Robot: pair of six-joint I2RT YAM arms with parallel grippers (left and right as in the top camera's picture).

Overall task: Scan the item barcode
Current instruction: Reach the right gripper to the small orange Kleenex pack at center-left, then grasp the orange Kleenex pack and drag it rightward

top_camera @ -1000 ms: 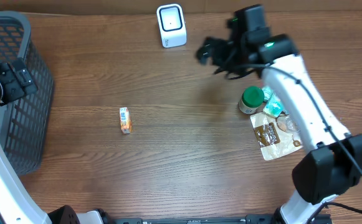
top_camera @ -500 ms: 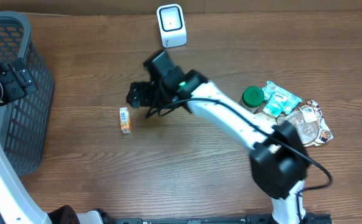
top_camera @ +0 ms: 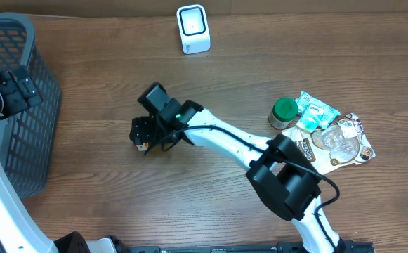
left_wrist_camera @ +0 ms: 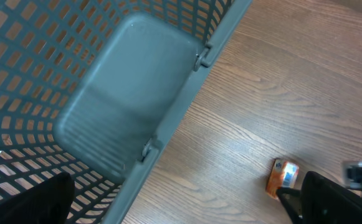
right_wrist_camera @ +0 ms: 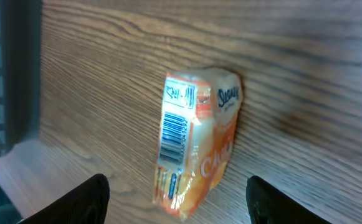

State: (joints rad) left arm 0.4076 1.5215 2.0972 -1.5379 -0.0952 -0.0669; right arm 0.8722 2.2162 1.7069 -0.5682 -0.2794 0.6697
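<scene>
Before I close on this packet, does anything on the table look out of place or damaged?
Nothing looks spilled or damaged. The orange packet looks intact, its barcode facing the right wrist camera. The only untidy spot is the heap of pouches at the right, overlapping beside the green-lidded jar.

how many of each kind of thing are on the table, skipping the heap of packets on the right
basket: 1
barcode scanner: 1
orange packet: 1
green-lidded jar: 1
total: 4
</scene>
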